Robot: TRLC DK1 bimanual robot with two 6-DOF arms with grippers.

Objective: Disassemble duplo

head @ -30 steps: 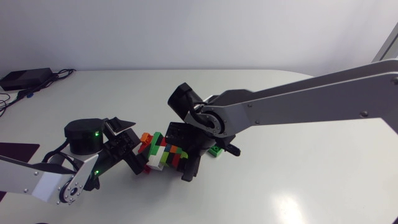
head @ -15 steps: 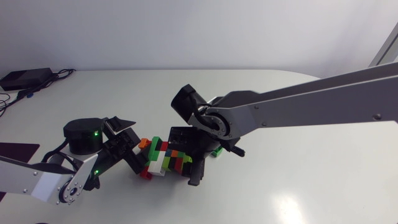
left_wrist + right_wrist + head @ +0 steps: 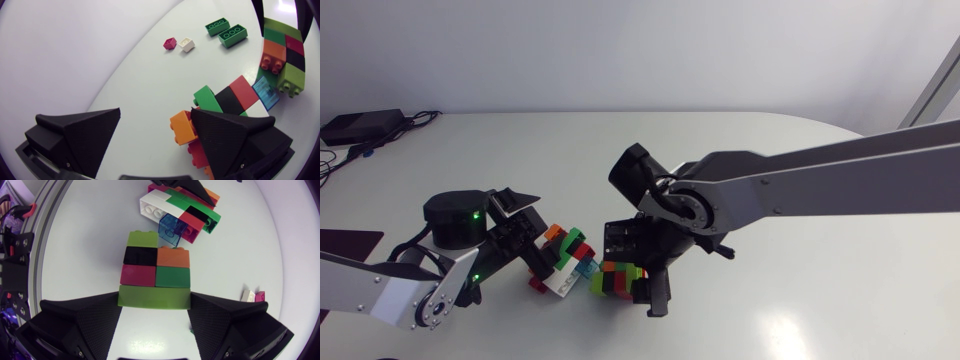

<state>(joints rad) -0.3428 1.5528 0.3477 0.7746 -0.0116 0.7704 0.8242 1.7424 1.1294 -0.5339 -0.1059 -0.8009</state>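
Right gripper (image 3: 155, 301) is clamped on the stack (image 3: 156, 266), while the left gripper (image 3: 156, 115), wide open, holds nothing, one finger against the cluster (image 3: 227, 100), likely anchoring it.

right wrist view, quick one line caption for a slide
Right end effector shut on a multicoloured duplo stack, the other brick cluster just ahead.

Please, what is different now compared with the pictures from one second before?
The right tool, shut on a stack of bricks, moved away from the left tool and pulled the stack off the other bricks. A gap now shows between them. The left tool stayed in place, and the other bricks stayed beside it.
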